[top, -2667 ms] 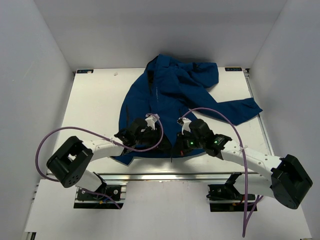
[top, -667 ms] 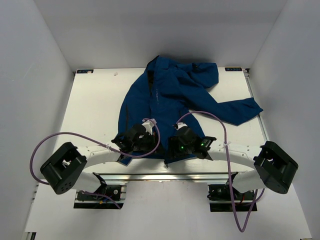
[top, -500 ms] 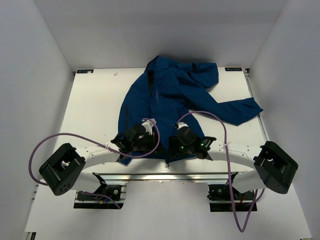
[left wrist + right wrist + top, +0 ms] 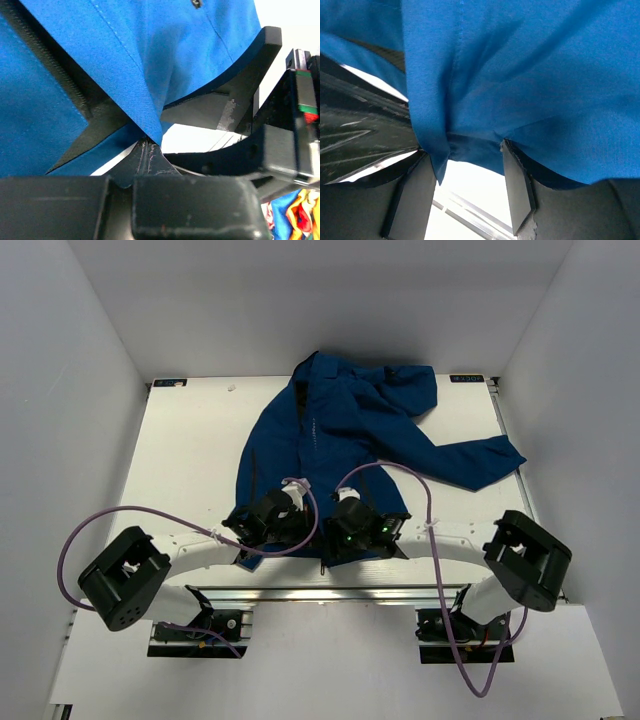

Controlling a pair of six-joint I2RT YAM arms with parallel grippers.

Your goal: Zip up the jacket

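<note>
The royal-blue jacket [image 4: 340, 430] lies spread on the white table [image 4: 190, 450], collar at the far side and hem toward the arms. My left gripper [image 4: 288, 522] sits at the hem left of the front opening. In the left wrist view it [image 4: 149, 145] is shut, pinching a corner of the blue hem [image 4: 145, 100], with the dark zipper teeth [image 4: 50, 55] running beside it. My right gripper [image 4: 338, 534] is close to its right at the hem. In the right wrist view it [image 4: 465, 156] stands open, with a fold of hem [image 4: 470, 100] hanging between its fingers [image 4: 517, 185].
The metal rail at the table's near edge [image 4: 330, 592] runs just under both grippers. One sleeve [image 4: 480, 460] stretches toward the right table edge. Purple cables [image 4: 130, 512] loop over both arms. White walls close in on three sides.
My right arm has slid left along the hem, closer to the left gripper, and its jaws have opened. The left gripper has closed on the hem.
</note>
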